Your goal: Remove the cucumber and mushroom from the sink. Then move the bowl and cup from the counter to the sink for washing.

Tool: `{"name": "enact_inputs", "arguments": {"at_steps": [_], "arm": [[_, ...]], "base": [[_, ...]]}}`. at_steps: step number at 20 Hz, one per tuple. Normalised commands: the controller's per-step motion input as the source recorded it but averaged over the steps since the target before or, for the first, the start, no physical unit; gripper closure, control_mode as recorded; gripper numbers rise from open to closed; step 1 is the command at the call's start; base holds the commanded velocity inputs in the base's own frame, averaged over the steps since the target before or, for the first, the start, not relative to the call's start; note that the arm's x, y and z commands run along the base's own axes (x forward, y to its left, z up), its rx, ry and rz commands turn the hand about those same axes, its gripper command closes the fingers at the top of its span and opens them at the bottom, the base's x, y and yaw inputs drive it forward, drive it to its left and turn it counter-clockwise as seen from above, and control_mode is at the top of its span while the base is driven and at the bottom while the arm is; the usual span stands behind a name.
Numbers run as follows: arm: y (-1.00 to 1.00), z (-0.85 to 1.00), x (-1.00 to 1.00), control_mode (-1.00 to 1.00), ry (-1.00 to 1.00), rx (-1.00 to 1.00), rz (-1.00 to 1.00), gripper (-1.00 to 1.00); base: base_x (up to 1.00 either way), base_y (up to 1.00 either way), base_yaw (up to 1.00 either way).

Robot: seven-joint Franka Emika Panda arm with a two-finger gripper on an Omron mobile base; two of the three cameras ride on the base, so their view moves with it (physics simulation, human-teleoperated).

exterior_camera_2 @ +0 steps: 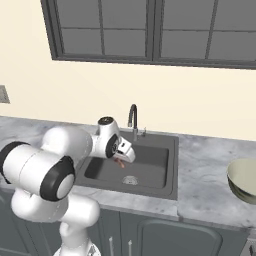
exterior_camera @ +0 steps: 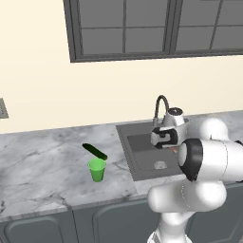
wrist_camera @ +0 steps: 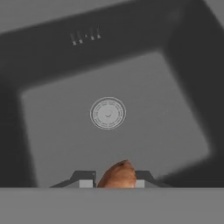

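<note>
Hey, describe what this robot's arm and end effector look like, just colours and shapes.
The arm is glossy white, built of rounded, bulbous segments with black bands at the joints. The end effector has two small dark fingertips with pale pads. No cables or markings are visible.

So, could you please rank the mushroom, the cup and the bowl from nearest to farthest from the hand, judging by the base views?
1. The mushroom, held in the hand above the sink.
2. The cup, on the counter left of the sink.
3. The bowl, on the counter far right of the sink; cup and bowl are close to call.
</note>
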Motion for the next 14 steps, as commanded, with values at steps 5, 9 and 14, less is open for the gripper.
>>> {"name": "enact_inputs", "arguments": {"at_steps": [5, 9, 14], "arm": [[0.36, 0.25, -0.03, -1.00, 0.00, 0.10, 0.15, 1.00], [0.40, 0.22, 0.00, -1.00, 0.02, 0.06, 0.13, 1.00], [0.48, 0.15, 0.00, -1.00, 0.04, 0.02, 0.11, 1.00]], "base": [[0.00, 0.00, 0.00], [0.00, 0.00, 0.00], [0.00, 0.00, 0.00]]}}
